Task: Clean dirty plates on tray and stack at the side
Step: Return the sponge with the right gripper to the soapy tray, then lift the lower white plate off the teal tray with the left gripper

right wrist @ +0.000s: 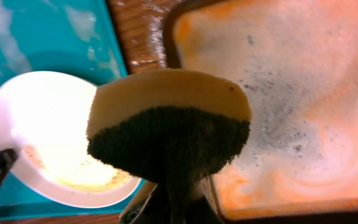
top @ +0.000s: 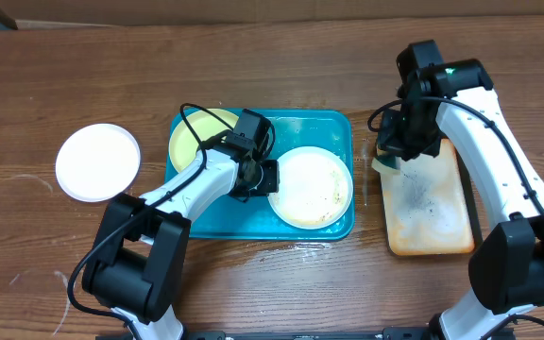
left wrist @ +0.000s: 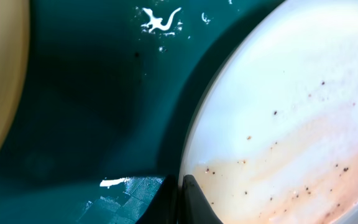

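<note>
The teal tray (top: pixel 324 127) holds a pale yellow-green plate (top: pixel 196 132) at its left and a smeared white plate (top: pixel 314 187) at its right. A clean white plate (top: pixel 97 162) lies on the table to the left. My left gripper (top: pixel 264 178) is shut on the left rim of the smeared white plate (left wrist: pixel 291 118); one finger lies on the plate, the other under the rim (left wrist: pixel 179 199). My right gripper (top: pixel 392 156) is shut on a yellow and green sponge (right wrist: pixel 169 124), above the left edge of the stained tan tray (right wrist: pixel 291 93).
The stained tan tray (top: pixel 428 203) with a dark rim lies to the right of the teal tray, wet with orange-brown smears and dark specks. White glints of light show on the teal tray floor (left wrist: pixel 160 20). Wooden table all around.
</note>
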